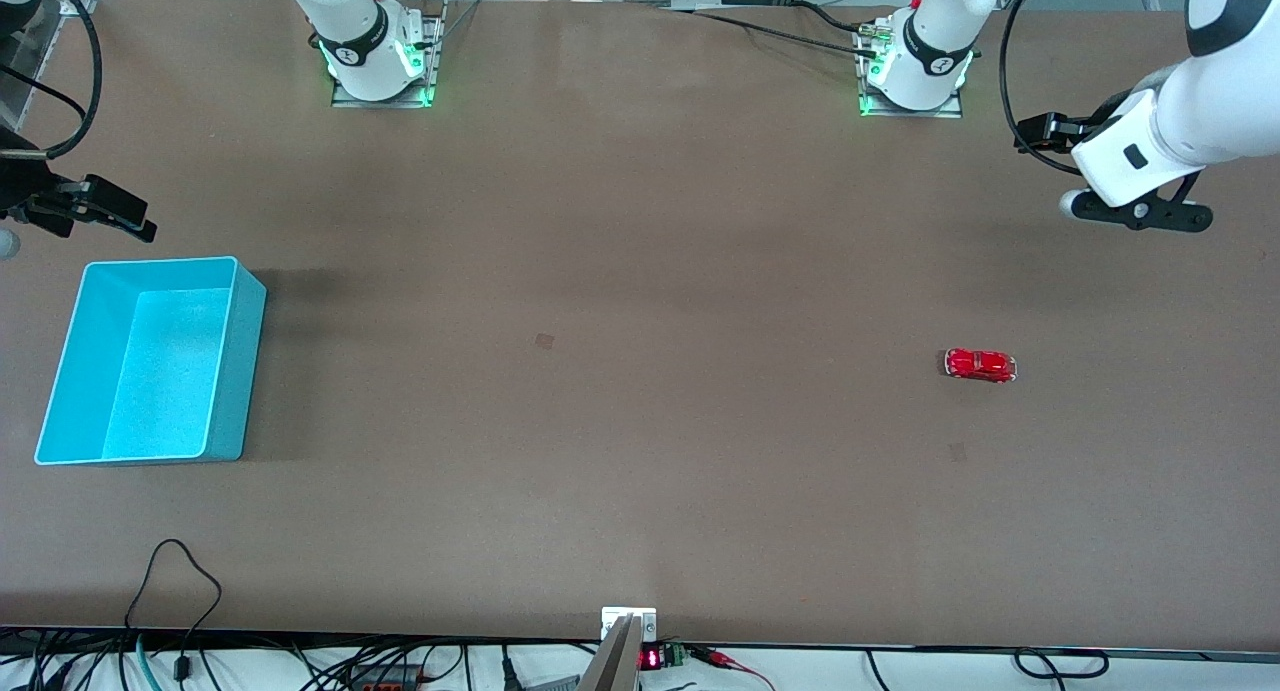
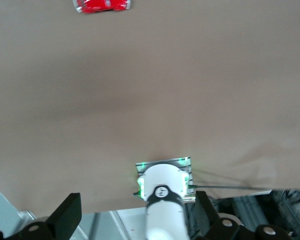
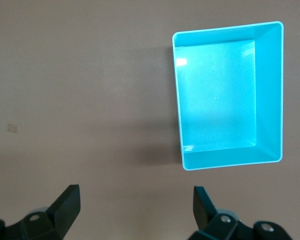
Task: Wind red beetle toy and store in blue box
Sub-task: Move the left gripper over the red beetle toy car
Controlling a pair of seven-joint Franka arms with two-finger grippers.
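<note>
Cable tangle (image 1: pixel 180 611) at brown table (image 1: pixel 640 271) edge; both end effectors (image 1: pixel 1135 211) (image 1: pixel 90 206) wide, empty.

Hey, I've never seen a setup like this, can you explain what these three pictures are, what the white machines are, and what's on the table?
These are two white robot arms bolted to a brown table, each ending in a two-fingered pincer.

The wide picture comes from a high camera facing the robots, so their bases sit along its top edge. The other two come from small cameras on each arm's wrist, looking down past its own black fingers.

The left pincer hangs over the table at the left arm's end; the right pincer hangs high above the box's end of the table. Both are open and hold nothing.

Two things lie on the table. A small red toy car sits toward the left arm's end, also showing in the left wrist picture. An empty blue box stands toward the right arm's end, seen from above in the right wrist picture.
</note>
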